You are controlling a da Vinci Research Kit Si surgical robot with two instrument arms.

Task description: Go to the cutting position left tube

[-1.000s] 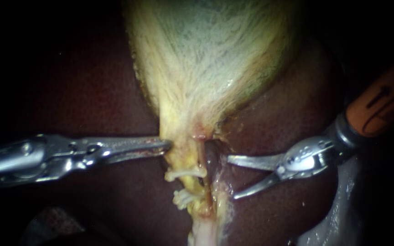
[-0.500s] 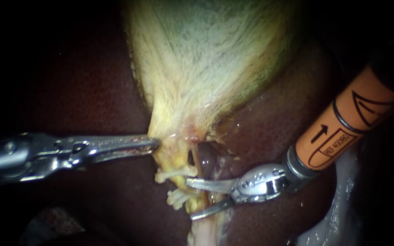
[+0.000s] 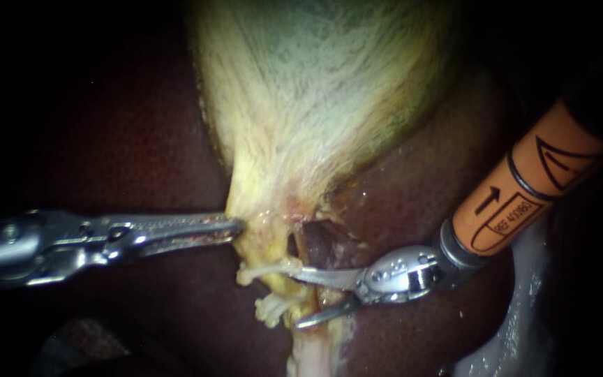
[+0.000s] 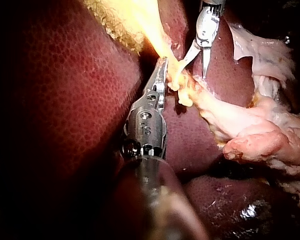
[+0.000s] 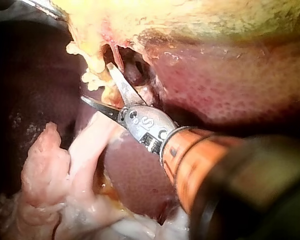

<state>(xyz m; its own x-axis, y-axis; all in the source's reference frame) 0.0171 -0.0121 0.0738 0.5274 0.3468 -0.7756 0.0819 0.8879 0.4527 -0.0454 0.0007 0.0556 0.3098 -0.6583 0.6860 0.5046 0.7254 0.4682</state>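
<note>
The pale yellow gallbladder (image 3: 315, 105) narrows down to a yellow tube (image 3: 289, 287) that carries two white clips (image 3: 265, 269) (image 3: 271, 307). My left instrument (image 3: 235, 227) comes in level from the left, its jaws shut on the gallbladder's neck just above the clips. My right instrument (image 3: 296, 299), with an orange collar, reaches in from the right with its blades open. One blade lies by the upper clip and the other below the lower clip, so the clipped stretch sits in the gap. In the right wrist view the open blades (image 5: 96, 82) flank the clips (image 5: 92, 70).
Dark red liver (image 3: 141, 139) surrounds the gallbladder on both sides. A small dark opening (image 3: 315, 241) lies right of the tube. Loose pale tissue (image 4: 250, 135) trails below the clips, under my right instrument's blades (image 4: 194, 67).
My right instrument has moved left and down to the clipped tube, its open blades now around the stretch with the clips. The left instrument has drawn the neck slightly left and holds.
</note>
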